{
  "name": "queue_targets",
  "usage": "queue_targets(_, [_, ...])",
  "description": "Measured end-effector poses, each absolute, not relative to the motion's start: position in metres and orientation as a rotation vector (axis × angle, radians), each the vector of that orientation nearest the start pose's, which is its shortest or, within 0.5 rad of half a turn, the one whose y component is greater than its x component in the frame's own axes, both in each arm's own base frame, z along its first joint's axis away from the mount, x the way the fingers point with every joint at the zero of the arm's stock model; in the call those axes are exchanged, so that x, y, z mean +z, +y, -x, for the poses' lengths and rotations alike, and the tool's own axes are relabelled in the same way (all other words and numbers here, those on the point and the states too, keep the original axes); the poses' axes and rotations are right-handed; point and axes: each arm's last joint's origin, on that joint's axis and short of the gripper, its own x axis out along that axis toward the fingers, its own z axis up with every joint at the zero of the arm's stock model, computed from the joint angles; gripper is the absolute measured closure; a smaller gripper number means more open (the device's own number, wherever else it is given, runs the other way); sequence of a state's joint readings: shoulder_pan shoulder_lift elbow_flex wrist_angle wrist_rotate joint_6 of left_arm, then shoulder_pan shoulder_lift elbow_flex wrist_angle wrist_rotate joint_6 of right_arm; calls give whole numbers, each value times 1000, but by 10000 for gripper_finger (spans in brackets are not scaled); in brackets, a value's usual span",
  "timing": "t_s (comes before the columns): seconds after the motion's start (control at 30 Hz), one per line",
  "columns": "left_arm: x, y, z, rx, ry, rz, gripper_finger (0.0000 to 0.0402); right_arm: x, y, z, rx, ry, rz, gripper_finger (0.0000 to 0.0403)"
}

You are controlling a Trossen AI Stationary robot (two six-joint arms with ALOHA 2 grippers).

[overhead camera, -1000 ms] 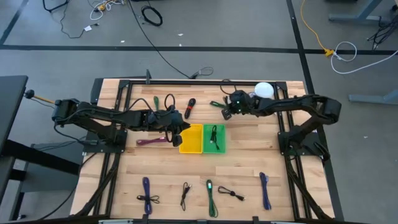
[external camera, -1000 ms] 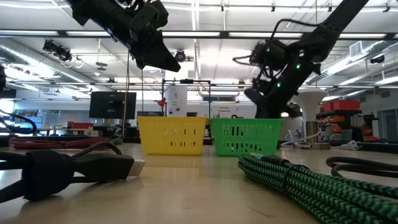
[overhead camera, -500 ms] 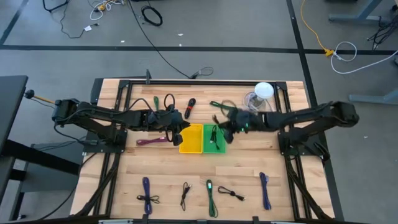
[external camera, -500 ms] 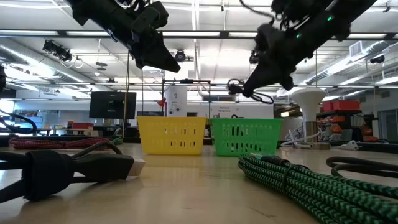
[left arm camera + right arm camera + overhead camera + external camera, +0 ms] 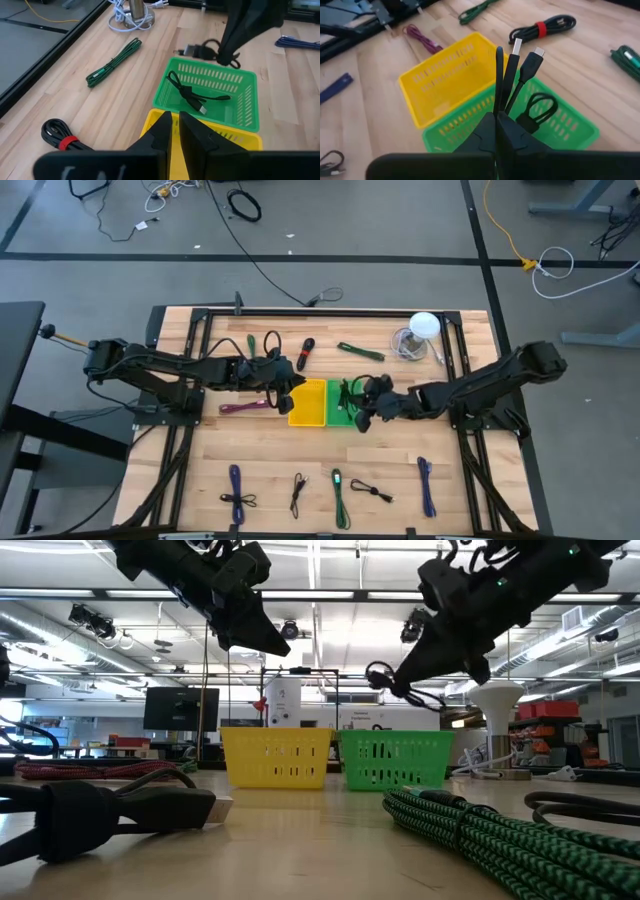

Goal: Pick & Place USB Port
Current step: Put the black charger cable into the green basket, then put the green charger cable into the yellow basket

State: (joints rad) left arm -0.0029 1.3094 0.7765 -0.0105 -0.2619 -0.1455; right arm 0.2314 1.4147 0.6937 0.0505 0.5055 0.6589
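My right gripper [image 5: 360, 412] is shut on a black USB cable [image 5: 516, 70] above the right side of the green basket [image 5: 335, 418]. The cable also shows in the low view [image 5: 385, 680]. Another black cable [image 5: 192, 97] lies on the green basket's floor. The yellow basket [image 5: 308, 405] stands against its left side. My left gripper [image 5: 285, 387] hovers shut and empty over the yellow basket's left edge; it also shows in the low view [image 5: 255, 635]. My right gripper pinches the bundled cable's strands [image 5: 498, 102] between its two fingers, below the two plugs [image 5: 516, 47]. The plugs stick out past the fingertips and a loop [image 5: 537, 107] bulges beside them. The cable is lifted clear above the green basket.
On the far side lie a green braided cable [image 5: 360, 351], a black cable with a red tie [image 5: 305, 352] and another green cable [image 5: 262, 342]. A purple cable [image 5: 240, 408] lies left of the yellow basket. Several cables [image 5: 340, 495] lie along the near edge. A white round object [image 5: 422, 328] stands far right.
My right gripper has gone up and toward the table's near edge with the black cable, from beside the green braided cable to above the green basket's right side. The green braided cable, partly hidden by the arm before, now shows whole.
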Motion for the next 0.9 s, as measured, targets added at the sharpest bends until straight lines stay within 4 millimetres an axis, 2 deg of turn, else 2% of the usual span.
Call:
queue_targets(0.27, [236,7,-275,291,520,69,362,177,49,-280,-459,522,-356,393])
queue_targets(0.7, [236,7,-275,291,520,70,362,181,46,-283,-469,484,-298,282])
queue_targets(0.8, [236,7,-275,291,520,70,362,185,38,-279,-541,478,-194,271])
queue_targets(0.9, [236,7,-275,292,520,73,362,191,21,-272,-624,517,-122,269])
